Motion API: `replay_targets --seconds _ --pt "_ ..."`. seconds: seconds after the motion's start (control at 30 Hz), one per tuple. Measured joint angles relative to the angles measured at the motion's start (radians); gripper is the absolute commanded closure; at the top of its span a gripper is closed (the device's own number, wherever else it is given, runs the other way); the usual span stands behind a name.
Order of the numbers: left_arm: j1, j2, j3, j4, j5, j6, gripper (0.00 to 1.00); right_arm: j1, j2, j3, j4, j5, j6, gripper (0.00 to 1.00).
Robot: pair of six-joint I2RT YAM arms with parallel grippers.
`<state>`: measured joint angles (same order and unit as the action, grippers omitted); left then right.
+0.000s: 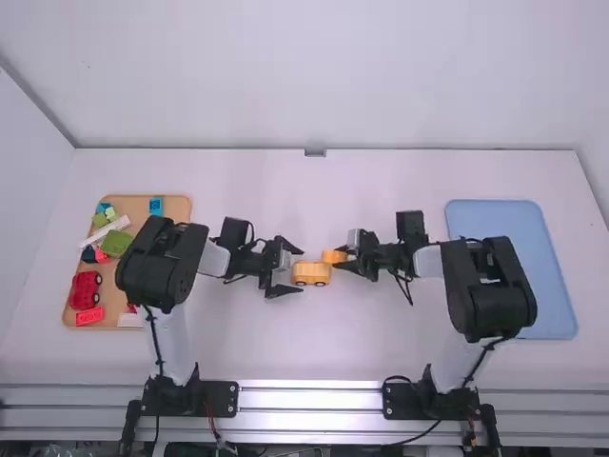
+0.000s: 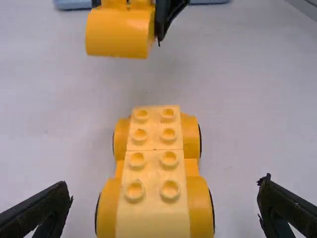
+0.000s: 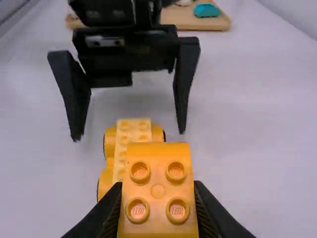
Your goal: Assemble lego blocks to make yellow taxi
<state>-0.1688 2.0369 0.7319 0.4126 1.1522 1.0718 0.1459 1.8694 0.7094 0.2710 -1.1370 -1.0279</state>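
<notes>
A yellow car base (image 1: 311,274) with wheels sits mid-table in the high view. My left gripper (image 1: 294,270) stands open at its left end, and my right gripper (image 1: 346,261) is shut on a yellow block (image 1: 334,256) just beyond its right end. Seen from the left wrist, the car base (image 2: 151,168) lies between the spread fingers of the left gripper (image 2: 166,203), studs up; the held yellow block (image 2: 119,32) is apart from it. In the right wrist view the right gripper (image 3: 157,203) pinches the studded yellow block (image 3: 157,191), partly covering the car base (image 3: 130,136).
A wooden tray (image 1: 176,205) at the left holds a red car (image 1: 86,289), a green block (image 1: 116,243) and several other pieces. On the right lies a blue tray (image 1: 495,217), partly under the right arm.
</notes>
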Motion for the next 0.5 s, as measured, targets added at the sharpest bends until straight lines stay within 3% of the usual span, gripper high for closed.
replay_targets --seconds 0.3,0.5 --pt "-0.050 0.080 0.012 0.071 -0.052 -0.095 0.00 0.063 0.000 0.000 0.015 0.015 0.033 0.91" --pt "-0.051 0.093 0.039 0.073 -0.055 -0.125 0.27 0.070 0.000 0.000 0.006 0.034 0.036 0.96"
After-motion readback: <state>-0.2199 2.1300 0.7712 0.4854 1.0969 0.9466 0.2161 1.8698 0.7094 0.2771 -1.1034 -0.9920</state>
